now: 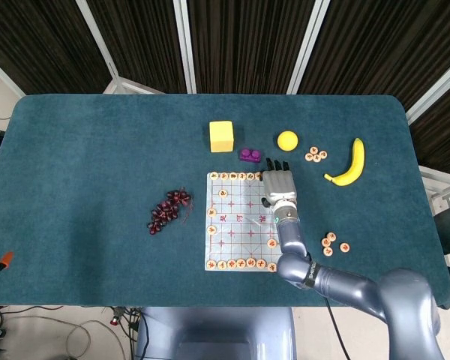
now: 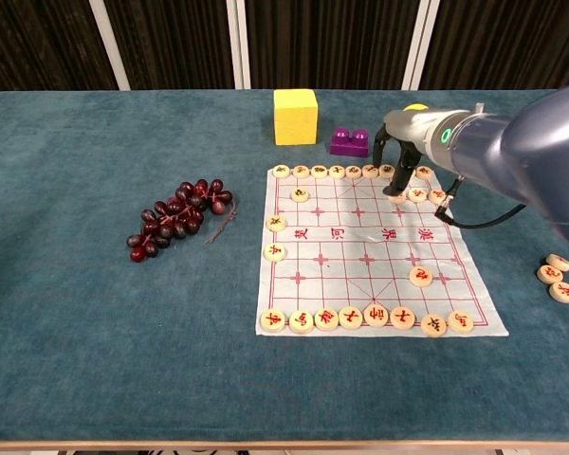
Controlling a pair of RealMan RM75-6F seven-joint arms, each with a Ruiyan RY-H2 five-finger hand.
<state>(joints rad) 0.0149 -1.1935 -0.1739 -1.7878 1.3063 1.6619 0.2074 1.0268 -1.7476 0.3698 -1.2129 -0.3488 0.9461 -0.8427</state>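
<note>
A paper Chinese chess board (image 1: pixel 240 225) (image 2: pixel 360 256) lies in the middle of the teal table, with round wooden pieces along its far row (image 2: pixel 337 172) and near row (image 2: pixel 360 318). My right hand (image 1: pixel 279 184) (image 2: pixel 398 161) hangs over the board's far right corner, fingers pointing down and spread. Its dark fingertips (image 2: pixel 395 188) stand just above or on one piece (image 2: pixel 397 197); I cannot tell which. I see nothing held in the hand. My left hand appears in neither view.
Beyond the board sit a yellow cube (image 1: pixel 221 136), a purple brick (image 1: pixel 249 154) and a yellow ball (image 1: pixel 287 139). A banana (image 1: pixel 350 163) and loose pieces (image 1: pixel 316 154) (image 1: pixel 331 241) lie to the right. Dark grapes (image 1: pixel 167 210) lie to the left.
</note>
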